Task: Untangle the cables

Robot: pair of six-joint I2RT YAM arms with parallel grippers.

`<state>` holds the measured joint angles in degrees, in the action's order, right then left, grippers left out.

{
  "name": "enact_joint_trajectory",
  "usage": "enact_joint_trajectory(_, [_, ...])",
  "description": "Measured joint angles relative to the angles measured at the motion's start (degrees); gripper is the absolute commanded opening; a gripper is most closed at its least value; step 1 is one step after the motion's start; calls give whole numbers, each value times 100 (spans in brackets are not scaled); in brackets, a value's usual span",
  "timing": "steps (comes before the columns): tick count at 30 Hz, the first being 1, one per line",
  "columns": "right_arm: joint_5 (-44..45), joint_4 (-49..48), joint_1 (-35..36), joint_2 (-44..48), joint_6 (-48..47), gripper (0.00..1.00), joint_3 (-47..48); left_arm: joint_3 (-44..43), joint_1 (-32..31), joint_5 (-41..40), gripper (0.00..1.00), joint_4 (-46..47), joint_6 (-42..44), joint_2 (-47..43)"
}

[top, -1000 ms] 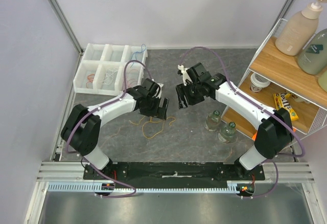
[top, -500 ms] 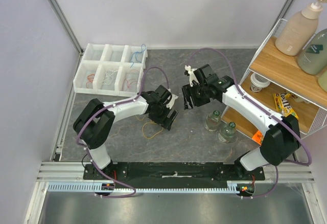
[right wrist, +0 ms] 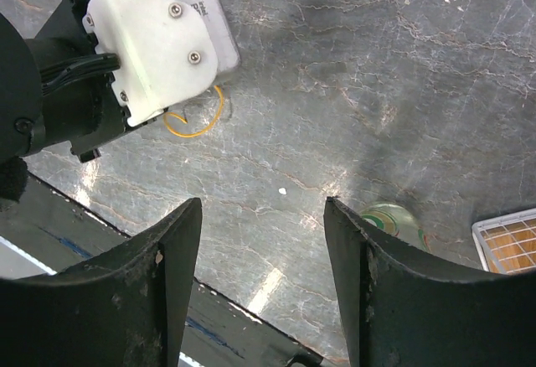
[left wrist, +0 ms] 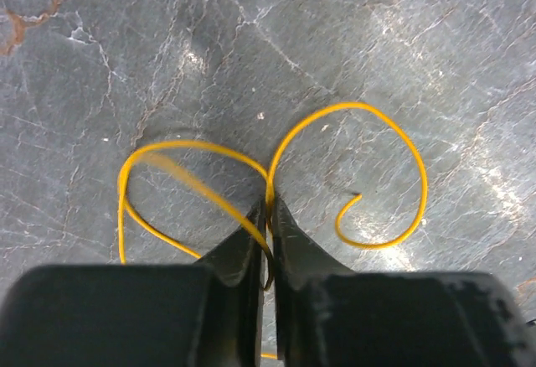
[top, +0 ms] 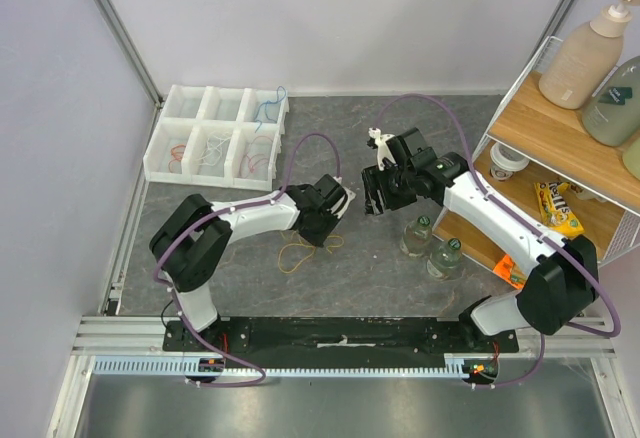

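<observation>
- Your left claw [left wrist: 268, 216] is pinched together on the yellow cable [left wrist: 347, 105], right where its two loops meet. The strand runs down between the fingertips.
- That cable lies on the grey table [top: 400, 288] about mid-way across, just near of the left wrist. From the wrist view you cannot tell whether it is one strand crossing itself or two.
- Lift slowly and only a little. Watch whether the left-hand loop and the right-hand loop fall open or pull tighter at the pinch.
- The free end curls inside the right-hand loop. That looks the easiest part to draw out, so leave it slack rather than dragging it under the crossing.
- Your right claw [right wrist: 262, 208] hangs with its fingers wide apart and nothing in them, just right of the left wrist. Bring it down onto the right-hand loop, then part the two claws sideways.
- Stay clear of the two small green-capped bottles [top: 418, 230] standing just to the right.
- More cables, red and blue among them, sit in the white compartment tray [top: 158, 136] at far left.
- As for writing, the yellow packet [top: 558, 206] on the right-hand shelf has dark lettering too small to read. The pump bottle [top: 590, 43] above it shows no label you can read.
</observation>
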<state>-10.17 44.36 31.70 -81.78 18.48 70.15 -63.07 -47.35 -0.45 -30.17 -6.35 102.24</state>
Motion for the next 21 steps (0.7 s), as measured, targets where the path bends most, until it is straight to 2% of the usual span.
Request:
enact_joint_trajectory(2, [0,-4,0,2,2,67,0,0,-4,-63,2,-13,9,-4])
enact_joint_trajectory(7, [0,-9,-4,70,13,67,-7,35,2,-273,2,-227,11,-205])
enact_joint_trajectory(13, [0,-11,-4,122,20,67,-55,-68,236,-358,2,-581,4,-1207])
enact_joint_trajectory(17, [0,-9,-4,122,39,66,-59,-490,881,-186,2,-702,-66,-1821])
enact_joint_trajectory(21, [0,-2,-7,122,42,66,-59,-1038,2024,129,2,-634,-258,-2142])
